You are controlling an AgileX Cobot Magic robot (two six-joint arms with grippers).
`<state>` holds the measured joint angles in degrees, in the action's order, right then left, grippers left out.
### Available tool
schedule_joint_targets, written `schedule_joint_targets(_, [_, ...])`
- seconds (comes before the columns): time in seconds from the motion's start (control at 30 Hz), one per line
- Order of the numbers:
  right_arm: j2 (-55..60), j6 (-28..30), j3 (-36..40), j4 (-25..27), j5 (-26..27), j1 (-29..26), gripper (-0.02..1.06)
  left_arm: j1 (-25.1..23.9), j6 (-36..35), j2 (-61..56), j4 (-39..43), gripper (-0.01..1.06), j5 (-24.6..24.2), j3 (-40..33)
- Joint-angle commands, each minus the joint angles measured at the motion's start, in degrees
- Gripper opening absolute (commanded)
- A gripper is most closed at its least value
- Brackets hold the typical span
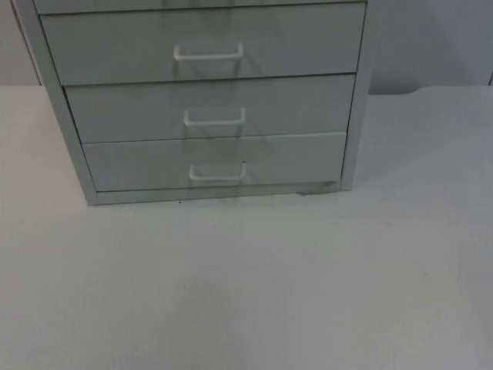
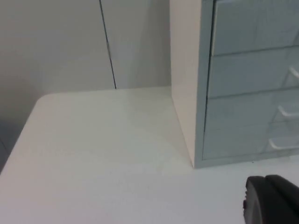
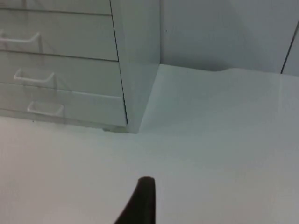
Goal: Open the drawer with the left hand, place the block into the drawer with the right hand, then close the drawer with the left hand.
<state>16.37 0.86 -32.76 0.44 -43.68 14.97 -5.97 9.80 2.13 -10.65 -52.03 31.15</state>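
Top view: fixed, looks down and forward at the drawer cabinet (image 1: 204,108) front, near, white table (image 1: 246,293) ahead of it. Left wrist view: low, off the cabinet's left side (image 2: 184,84), facing its front corner and the partition wall (image 2: 70,42). Right wrist view: low, off its right side (image 3: 138,60). All three share the drawer fronts and handles (image 1: 215,118).

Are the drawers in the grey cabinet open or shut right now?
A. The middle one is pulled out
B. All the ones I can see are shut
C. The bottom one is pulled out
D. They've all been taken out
B: in the top view the drawer fronts of the cabinet sit flush, each white handle in line, none pulled forward.
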Motion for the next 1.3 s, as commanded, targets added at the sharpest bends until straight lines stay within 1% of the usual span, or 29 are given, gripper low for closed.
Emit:
schedule_joint_targets(0.0, [-4.56,-1.52,0.31,0.16,-1.98,0.33,0.83,-0.19,-1.53,-2.13,-0.61,0.0,-1.65,-1.79])
schedule_joint_targets(0.07, [-5.89,-1.52,0.31,0.16,-2.61,0.33,0.83,-0.19,-1.53,-2.13,-0.61,0.0,-1.63,-1.79])
schedule_joint_targets(0.13, [-8.13,-1.52,0.31,0.16,-3.65,0.33,0.83,-0.19,-1.53,-2.13,-0.61,0.0,-2.86,-1.68])
schedule_joint_targets(0.2, [-11.34,-1.52,0.31,0.16,-6.3,0.33,0.83,-0.19,-1.53,-2.13,-0.61,0.0,-3.0,-1.68])
schedule_joint_targets(0.23, [-11.34,-1.52,0.31,0.16,-6.3,0.33,0.83,-0.19,-1.53,-2.13,-0.61,0.0,-3.0,-1.68])
schedule_joint_targets(0.27, [-12.63,-1.66,0.31,0.28,-7.5,0.33,0.83,-0.19,-1.61,-2.13,-0.71,0.0,-3.51,-1.58])
schedule_joint_targets(0.33, [-14.99,-1.66,0.31,0.28,-10.05,0.33,0.83,-0.19,-1.74,-2.13,-0.82,0.0,-6.05,-1.36])
schedule_joint_targets(0.37, [-16.02,-1.66,0.31,0.28,-10.92,0.33,0.83,-0.19,-1.74,-2.13,-0.54,0.0,-8.25,-1.36])
schedule_joint_targets(0.4, [-16.02,-1.66,0.31,0.28,-10.92,0.33,0.83,-0.19,-1.74,-2.13,-0.54,0.0,-8.25,-1.36])
schedule_joint_targets(0.43, [-16.37,-1.66,0.31,0.17,-11.79,0.33,0.83,-0.19,-1.74,-2.13,-0.22,0.0,-10.55,-1.36])
schedule_joint_targets(0.47, [-16.37,-1.66,0.31,0.17,-12.34,0.33,0.83,-0.19,-1.74,-2.13,-0.06,0.0,-11.75,-1.72])
schedule_joint_targets(0.63, [-16.37,-1.43,0.59,0.17,-14.53,0.33,0.83,-0.19,-1.3,-2.13,0.0,0.0,-9.87,-2.76])
schedule_joint_targets(0.77, [-16.37,-0.14,0.59,0.17,-15.04,0.33,0.83,-0.19,-1.67,-2.13,0.34,0.0,-9.74,-2.74])
schedule_joint_targets(0.87, [-16.37,0.48,0.59,0.17,-15.04,0.33,0.83,-0.19,-6.33,-2.13,3.56,0.0,-9.49,-2.78])
schedule_joint_targets(0.93, [-16.37,0.42,0.59,0.4,-15.04,0.33,0.83,-0.19,-8.51,-2.13,5.1,0.0,-9.51,-2.78])
schedule_joint_targets(0.97, [-16.37,0.42,0.59,0.4,-15.04,0.33,0.83,-0.19,-8.51,-2.13,5.1,0.0,-9.51,-2.78])
schedule_joint_targets(1.1, [-16.37,3.28,0.59,3.07,-15.04,0.33,0.83,-0.19,-8.89,-2.13,5.33,0.0,-9.51,-2.78])
schedule_joint_targets(1.27, [-16.37,3.53,0.59,4.7,-15.19,0.33,0.83,-0.19,-8.76,-2.13,5.33,0.0,-9.51,-2.78])
